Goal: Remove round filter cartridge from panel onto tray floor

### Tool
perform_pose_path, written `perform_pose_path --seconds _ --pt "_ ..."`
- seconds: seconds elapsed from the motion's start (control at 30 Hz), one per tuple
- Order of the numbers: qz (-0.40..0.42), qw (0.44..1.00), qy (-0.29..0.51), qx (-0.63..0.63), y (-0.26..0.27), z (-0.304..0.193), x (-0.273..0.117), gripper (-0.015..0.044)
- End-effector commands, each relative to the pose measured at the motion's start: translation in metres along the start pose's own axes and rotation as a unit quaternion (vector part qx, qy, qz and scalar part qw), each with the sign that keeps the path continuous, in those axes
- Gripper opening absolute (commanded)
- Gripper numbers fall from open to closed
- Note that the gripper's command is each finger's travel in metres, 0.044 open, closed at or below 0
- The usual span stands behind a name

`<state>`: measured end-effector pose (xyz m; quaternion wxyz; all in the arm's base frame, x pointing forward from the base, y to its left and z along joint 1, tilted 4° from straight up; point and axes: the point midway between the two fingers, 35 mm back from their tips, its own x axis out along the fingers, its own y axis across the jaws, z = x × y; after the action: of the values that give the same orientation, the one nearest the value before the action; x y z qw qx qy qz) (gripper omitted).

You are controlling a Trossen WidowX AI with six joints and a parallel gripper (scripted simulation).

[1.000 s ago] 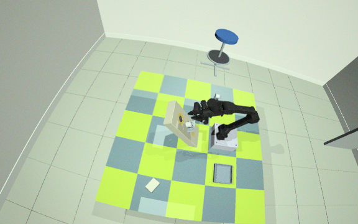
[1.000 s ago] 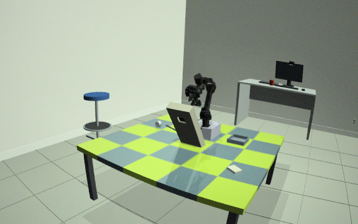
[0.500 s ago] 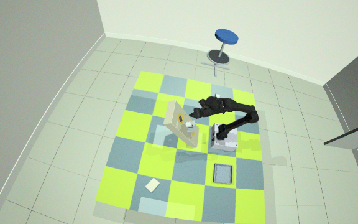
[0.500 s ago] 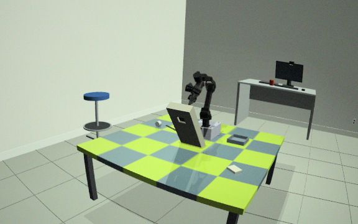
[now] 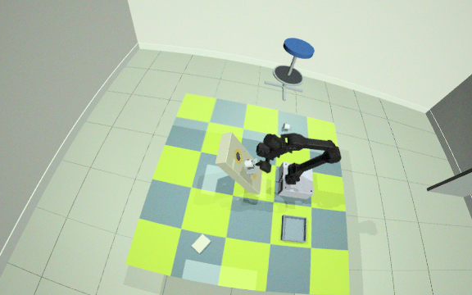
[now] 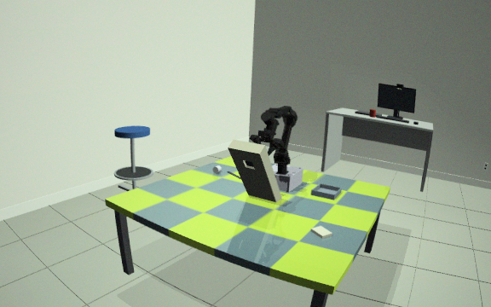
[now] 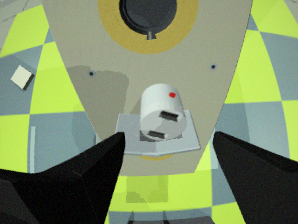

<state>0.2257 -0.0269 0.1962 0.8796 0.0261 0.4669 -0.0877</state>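
The white round cartridge is out of its socket. It rests tilted on a small grey ledge on the front of the sloping beige panel, its two dark slots facing the wrist camera and a red mark on its side. The dark socket with its yellow ring is empty above it. My gripper is open, its fingers left and right of the cartridge in the wrist view, with visible gaps on both sides. The tray is empty. The panel hides the cartridge in the exterior view.
A cream block lies on the checkered table. A small white cylinder lies near the table's far edge. The arm's pale base stands between panel and tray. A blue stool stands beyond the table.
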Motion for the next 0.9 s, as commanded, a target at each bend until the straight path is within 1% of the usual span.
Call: perform_pose_path --seconds 0.0,0.87 --pt "0.004 1.000 0.012 -0.028 0.001 -0.004 0.005 0.0305" --pt "0.003 1.000 0.011 -0.028 0.001 -0.004 0.047 0.0305"
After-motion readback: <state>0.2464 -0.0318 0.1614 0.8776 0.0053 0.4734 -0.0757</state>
